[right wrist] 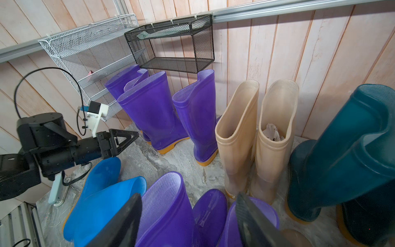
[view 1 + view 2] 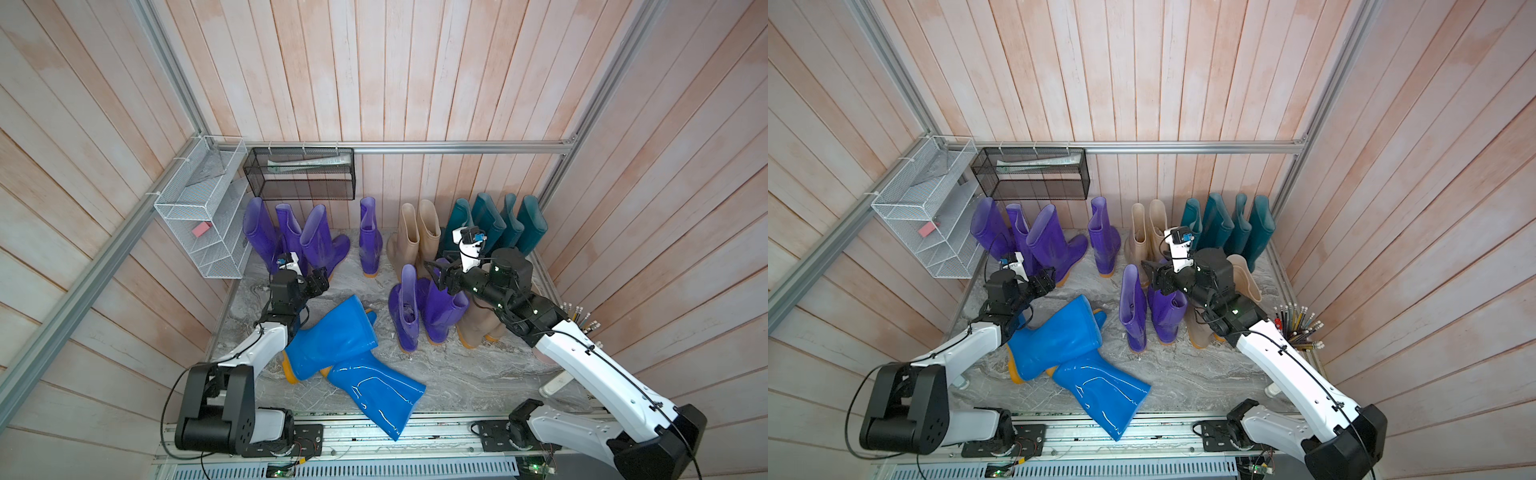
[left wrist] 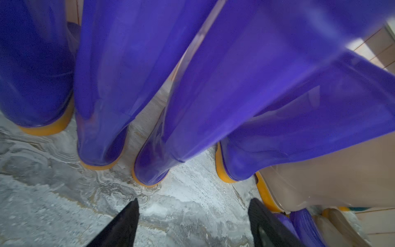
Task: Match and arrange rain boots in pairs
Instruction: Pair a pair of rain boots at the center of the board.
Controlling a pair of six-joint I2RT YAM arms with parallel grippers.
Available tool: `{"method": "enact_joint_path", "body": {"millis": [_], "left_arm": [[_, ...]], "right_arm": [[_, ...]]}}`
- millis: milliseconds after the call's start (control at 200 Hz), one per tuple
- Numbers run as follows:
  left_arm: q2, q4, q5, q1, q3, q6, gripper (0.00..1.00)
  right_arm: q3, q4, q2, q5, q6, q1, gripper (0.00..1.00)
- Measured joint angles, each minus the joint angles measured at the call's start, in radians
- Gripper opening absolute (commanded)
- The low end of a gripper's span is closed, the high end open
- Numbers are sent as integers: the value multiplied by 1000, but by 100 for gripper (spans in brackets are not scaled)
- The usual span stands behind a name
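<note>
**boot sorting, where things stand**

left gripper (image 3: 193,201) hangs spread wide and empty, with only grey marbled floor (image 3: 64,203) between its fingers. it's just in front of three translucent purple rubber boots (image 2: 289,226) standing at the back wall. right gripper (image 1: 188,195) is spread wide too, over the cuffs of two more purple boots (image 2: 409,309) mid-floor; can't tell if it touches them. two glossy bright blue boots (image 2: 332,332) lie flat up front. four dark teal boots (image 2: 490,220) stand at the back right.
</note>
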Motion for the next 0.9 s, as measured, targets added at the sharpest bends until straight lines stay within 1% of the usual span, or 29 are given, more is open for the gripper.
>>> {"method": "enact_joint_path", "body": {"millis": [115,205,270,360,375,420,565,610,650,900], "left_arm": [[82,53,43,5,25,11,72],[123,82,63,6,52,11,62],[149,101,84,8,77,7,57],[179,124,124,12,103,-1,37],[185,128,129,12,109,-18,35],[199,136,149,12,124,-16,26],[224,171,195,4,154,-43,14],[225,173,202,-2,160,-53,5],[227,175,208,-8,165,-52,0],[274,184,229,-46,230,-55,0]], "right_arm": [[-4,1,0,0,0,0,71],[-11,1,-1,0,0,0,71],[-17,0,-1,1,0,0,71],[-18,0,-1,2,0,0,71],[-18,1,-1,2,0,0,71],[-18,0,-1,5,0,0,71],[-18,0,-1,8,0,0,71],[-18,0,-1,8,0,0,71],[-18,0,-1,9,0,0,71],[-18,-1,-1,13,0,0,71]]}}
